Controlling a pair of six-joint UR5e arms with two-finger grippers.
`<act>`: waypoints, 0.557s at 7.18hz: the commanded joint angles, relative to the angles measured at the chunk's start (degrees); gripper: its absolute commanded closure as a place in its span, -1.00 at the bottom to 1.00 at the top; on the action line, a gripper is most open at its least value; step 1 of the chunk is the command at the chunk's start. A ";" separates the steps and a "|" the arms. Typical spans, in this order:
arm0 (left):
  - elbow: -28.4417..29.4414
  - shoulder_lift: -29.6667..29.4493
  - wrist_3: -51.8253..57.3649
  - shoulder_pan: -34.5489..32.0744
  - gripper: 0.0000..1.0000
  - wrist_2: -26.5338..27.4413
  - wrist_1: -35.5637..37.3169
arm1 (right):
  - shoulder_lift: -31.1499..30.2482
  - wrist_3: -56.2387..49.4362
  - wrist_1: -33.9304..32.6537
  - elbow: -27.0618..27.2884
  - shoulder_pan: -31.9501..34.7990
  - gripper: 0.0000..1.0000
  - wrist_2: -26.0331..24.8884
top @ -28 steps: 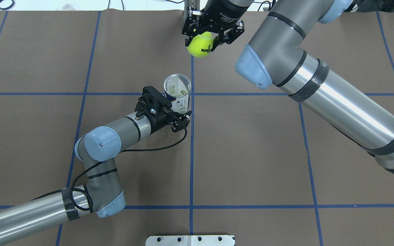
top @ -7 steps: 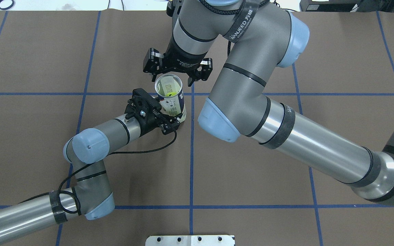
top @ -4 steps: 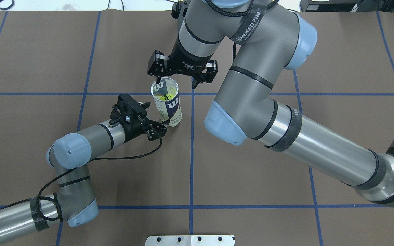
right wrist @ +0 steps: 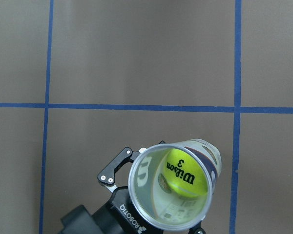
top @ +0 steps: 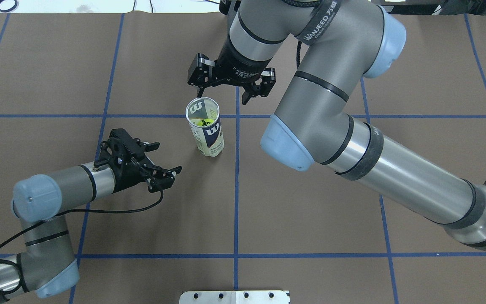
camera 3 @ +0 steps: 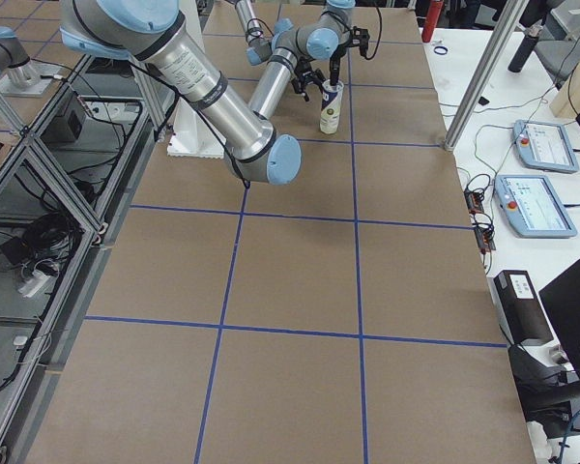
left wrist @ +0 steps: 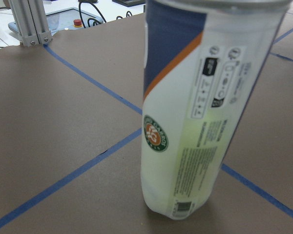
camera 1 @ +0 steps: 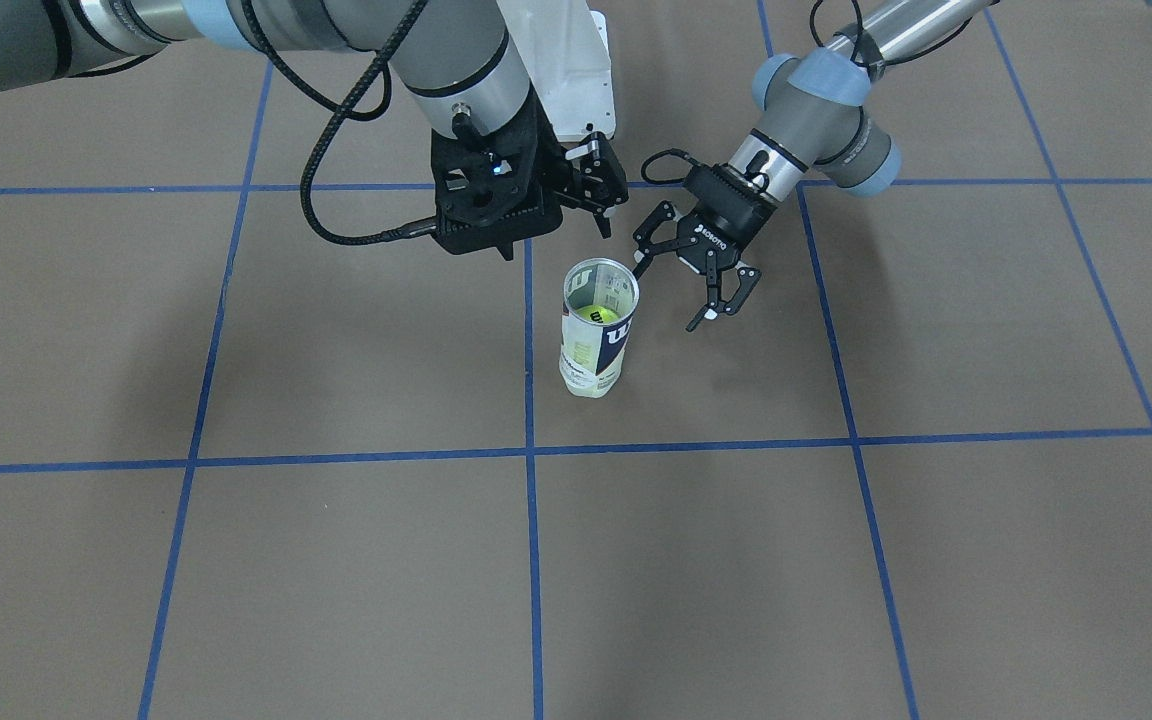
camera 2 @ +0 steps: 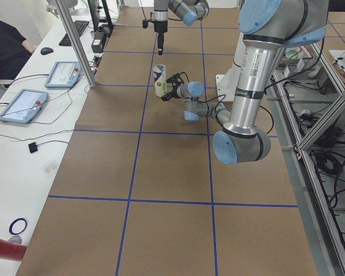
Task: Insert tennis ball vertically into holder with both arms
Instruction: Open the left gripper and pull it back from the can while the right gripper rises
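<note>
1. While the yellow-green tennis ball (camera 1: 596,314) sits low inside it, the clear plastic cylindrical holder (camera 1: 594,350) stands upright on the brown papered table (camera 1: 336,560), with the left gripper (camera 1: 671,295) splayed wide and empty to one side.
2. Overhead: the right gripper (top: 223,95), fingers wide and empty, hangs nearer, just beyond the mouth.
3. Left wrist: long axis vertical, bare table around.
4. Right wrist: ball straight below; withdrawal looks unobstructed.

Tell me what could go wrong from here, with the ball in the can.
The holder stands free; neither hand grips it. One finger of the open right hand sits close by its rim, so a sideways move may tip it over. The open left hand is beside it, apart, and might knock it too.
</note>
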 commanded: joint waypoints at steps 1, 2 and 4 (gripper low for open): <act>-6.87 7.72 0.00 -3.77 -0.98 -7.56 0.17 | -5.16 -1.02 -1.14 5.34 2.07 -0.98 1.12; -7.15 8.44 0.00 -8.93 -0.98 -14.47 1.05 | -7.89 -1.90 -1.15 7.12 4.60 -0.98 3.21; -7.94 7.14 0.17 -30.92 -0.99 -39.88 17.55 | -14.99 -8.55 -1.24 9.49 10.50 -0.98 7.27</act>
